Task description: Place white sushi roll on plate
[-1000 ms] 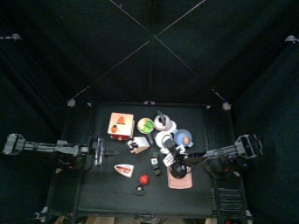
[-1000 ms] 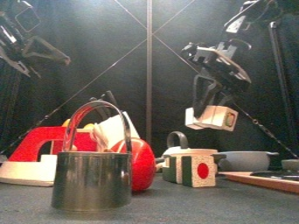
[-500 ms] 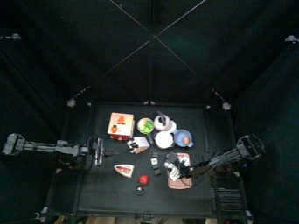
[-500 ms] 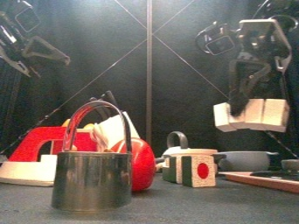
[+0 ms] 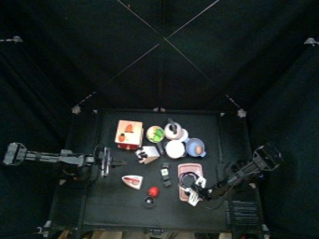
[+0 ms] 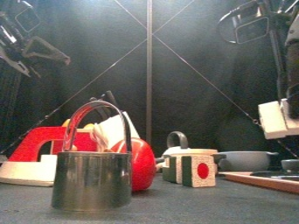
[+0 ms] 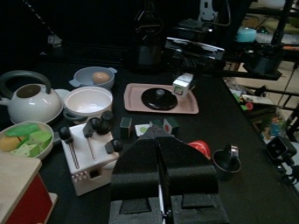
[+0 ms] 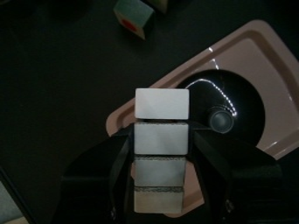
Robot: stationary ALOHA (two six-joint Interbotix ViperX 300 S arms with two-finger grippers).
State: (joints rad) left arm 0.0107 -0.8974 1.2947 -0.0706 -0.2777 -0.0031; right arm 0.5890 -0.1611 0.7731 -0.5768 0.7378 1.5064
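My right gripper (image 8: 163,179) is shut on the white sushi roll (image 8: 163,140), a row of white blocks. It holds the roll in the air over the near edge of the pink tray (image 8: 251,52) that carries the dark round lid (image 8: 239,122). In the top view the roll (image 5: 195,195) hangs at the front end of the tray (image 5: 189,174). In the front view it (image 6: 281,118) shows at the far right, above the table. The left wrist view shows the roll (image 7: 183,84) above the tray (image 7: 135,103). My left gripper (image 7: 163,171) is shut and empty, resting at the table's left (image 5: 110,163).
A metal pail (image 6: 91,179), a red ball (image 6: 142,166) and a white cube with a red dot (image 6: 194,169) stand at the front. A white kettle (image 7: 30,101), bowls (image 7: 89,101) and a red-and-white block (image 6: 35,153) stand behind and to the left.
My right gripper has carried the white sushi roll towards the table's front and right, and lower, to the tray's front end. The left arm has not moved.
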